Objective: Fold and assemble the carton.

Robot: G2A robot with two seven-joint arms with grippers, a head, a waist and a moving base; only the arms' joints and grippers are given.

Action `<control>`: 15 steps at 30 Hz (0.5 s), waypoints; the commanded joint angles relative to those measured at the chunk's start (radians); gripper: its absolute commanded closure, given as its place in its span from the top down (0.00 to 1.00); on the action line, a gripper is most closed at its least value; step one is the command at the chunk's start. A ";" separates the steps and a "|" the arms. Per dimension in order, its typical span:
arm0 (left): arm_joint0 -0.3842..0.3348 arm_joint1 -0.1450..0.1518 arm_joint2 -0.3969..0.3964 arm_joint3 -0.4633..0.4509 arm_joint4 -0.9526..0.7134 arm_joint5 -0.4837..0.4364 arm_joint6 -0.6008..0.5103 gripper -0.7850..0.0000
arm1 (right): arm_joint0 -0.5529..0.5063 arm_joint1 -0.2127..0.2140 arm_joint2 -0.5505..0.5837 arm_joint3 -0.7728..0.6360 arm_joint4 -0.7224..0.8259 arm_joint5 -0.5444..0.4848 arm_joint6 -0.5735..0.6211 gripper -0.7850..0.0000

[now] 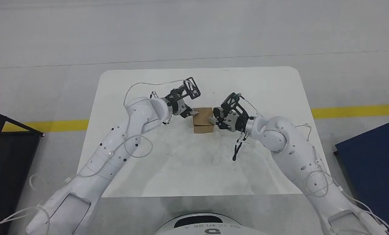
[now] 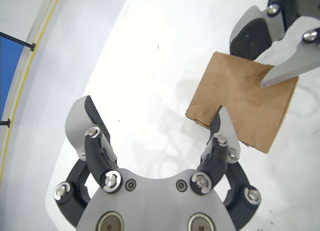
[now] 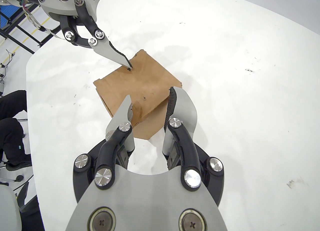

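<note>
seemingly nearly done: small brown cardboard carton [image 1: 203,121] mid-frame looks closed; left gripper [image 2: 155,104] and right gripper [image 3: 150,94], both spread, press its top.

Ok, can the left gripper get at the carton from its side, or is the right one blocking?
Likely yes: left gripper is open, one fingertip touching the carton; right gripper sits at the opposite edge.
</note>
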 commanded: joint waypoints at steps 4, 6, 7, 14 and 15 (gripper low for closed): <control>0.022 0.009 -0.038 -0.013 -0.006 -0.010 0.014 1.00 | -0.035 0.009 0.033 -0.030 -0.021 -0.001 -0.037 0.44; 0.033 0.013 -0.047 -0.021 -0.001 -0.015 0.011 1.00 | -0.047 0.012 0.045 -0.040 -0.025 -0.004 -0.042 0.44; 0.037 0.014 -0.050 -0.024 0.002 -0.017 0.008 1.00 | -0.051 0.013 0.049 -0.042 -0.025 -0.005 -0.042 0.44; 0.045 0.011 -0.037 -0.035 0.014 -0.021 0.002 1.00 | -0.048 0.014 0.047 -0.041 -0.020 -0.005 -0.027 0.44; 0.043 0.010 -0.035 -0.034 0.016 -0.021 0.001 1.00 | -0.046 0.013 0.046 -0.040 -0.021 -0.003 -0.024 0.44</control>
